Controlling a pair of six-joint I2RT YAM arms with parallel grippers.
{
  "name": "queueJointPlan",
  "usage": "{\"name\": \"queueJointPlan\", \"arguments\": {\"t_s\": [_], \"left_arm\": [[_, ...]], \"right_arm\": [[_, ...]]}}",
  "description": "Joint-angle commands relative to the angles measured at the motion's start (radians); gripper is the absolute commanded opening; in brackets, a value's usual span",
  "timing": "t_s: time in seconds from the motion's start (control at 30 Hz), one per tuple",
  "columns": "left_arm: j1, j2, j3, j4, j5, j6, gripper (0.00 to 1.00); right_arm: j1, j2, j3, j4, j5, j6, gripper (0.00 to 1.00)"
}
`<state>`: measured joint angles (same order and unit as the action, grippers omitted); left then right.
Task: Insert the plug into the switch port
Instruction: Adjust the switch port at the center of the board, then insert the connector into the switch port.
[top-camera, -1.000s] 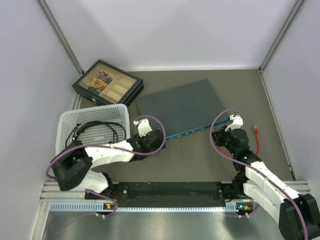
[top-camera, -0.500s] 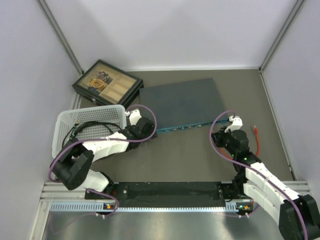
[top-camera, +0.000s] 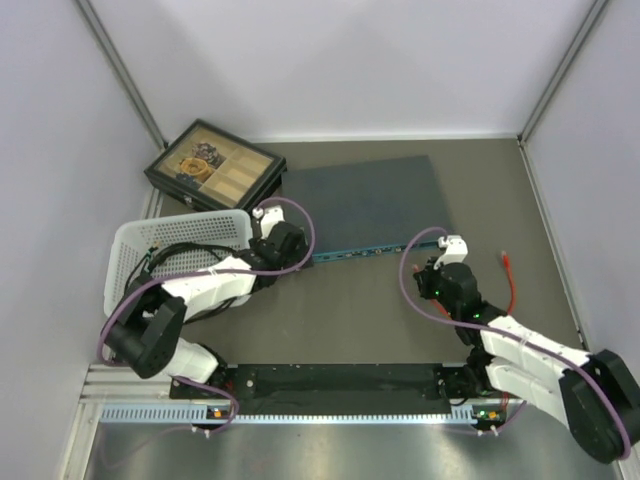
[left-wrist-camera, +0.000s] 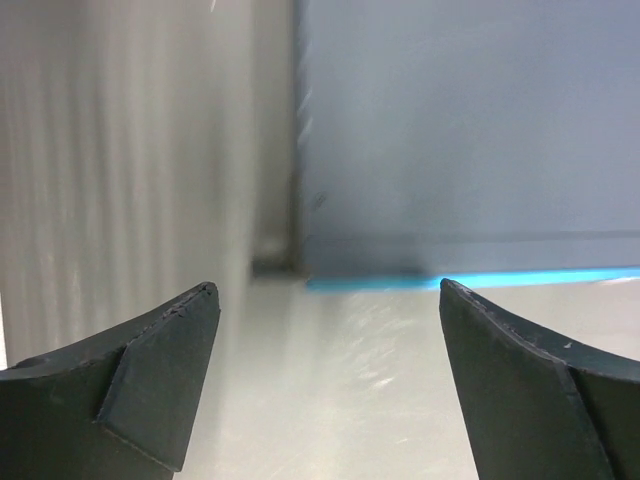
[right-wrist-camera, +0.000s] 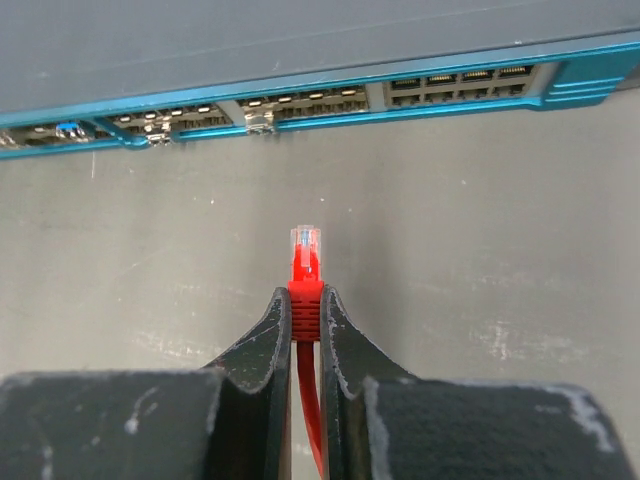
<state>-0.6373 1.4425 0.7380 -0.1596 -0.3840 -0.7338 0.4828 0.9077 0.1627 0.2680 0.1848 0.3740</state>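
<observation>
The right claw (right-wrist-camera: 304, 300) is gripping the plug (right-wrist-camera: 305, 258) by its red boot. Its two fingers (right-wrist-camera: 262, 350) are pressing in almost together with only the boot between them, and the clear tip is sticking out straight ahead of the fingertips. The red cable (right-wrist-camera: 308, 410) is running back between the fingers, and in the top view it is lying off to the right of this claw on the surface (top-camera: 380, 315). The switch (top-camera: 365, 200) is lying flat ahead of the right claw with its teal front edge facing the claw. Its row of sockets (right-wrist-camera: 300, 100) is running across beyond the plug tip. A strip of bare surface is separating the tip from the sockets, so the plug is sitting outside any port. The plug is pointing at the middle stretch of the row, near a metal-framed socket slightly to its left.

The left claw (left-wrist-camera: 328, 300) is standing wide open and holding nothing, its dark fingers spread to either side. The near left corner of the switch is lying just ahead of it, with the teal edge stretching away ahead of its right-hand finger. That view is blurred, so contact cannot be told. Behind this claw a white basket (top-camera: 130, 245) is holding black cables (top-camera: 200, 262), and off to the claw's left a black tray box (top-camera: 160, 172) is sitting near the switch's far corner
</observation>
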Motion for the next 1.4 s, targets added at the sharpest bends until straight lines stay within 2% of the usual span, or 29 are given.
{"name": "queueJointPlan", "arguments": {"t_s": [0.0, 0.13, 0.37, 0.47, 0.7, 0.9, 1.37], "left_arm": [[0.016, -0.131, 0.029, 0.228, 0.022, 0.123, 0.96], [0.014, -0.160, -0.012, 0.333, 0.108, 0.236, 0.99], [0.002, -0.146, -0.089, 0.454, 0.226, 0.269, 0.99], [-0.012, -0.172, -0.143, 0.517, 0.218, 0.304, 0.99], [-0.022, -0.218, -0.199, 0.560, 0.186, 0.341, 0.99], [-0.025, -0.248, -0.241, 0.575, 0.120, 0.353, 0.99], [-0.048, -0.252, -0.241, 0.560, 0.062, 0.379, 0.99]], "right_arm": [[0.083, 0.072, 0.009, 0.180, 0.211, -0.044, 0.00], [0.108, 0.187, 0.046, 0.194, 0.312, -0.038, 0.00], [0.106, 0.252, 0.086, 0.204, 0.384, -0.018, 0.00], [0.105, 0.284, 0.094, 0.255, 0.404, -0.024, 0.00], [0.040, 0.341, 0.095, 0.378, 0.326, -0.072, 0.00], [0.023, 0.376, 0.113, 0.393, 0.288, -0.080, 0.00], [-0.013, 0.448, 0.204, 0.278, 0.289, -0.035, 0.00]]}}
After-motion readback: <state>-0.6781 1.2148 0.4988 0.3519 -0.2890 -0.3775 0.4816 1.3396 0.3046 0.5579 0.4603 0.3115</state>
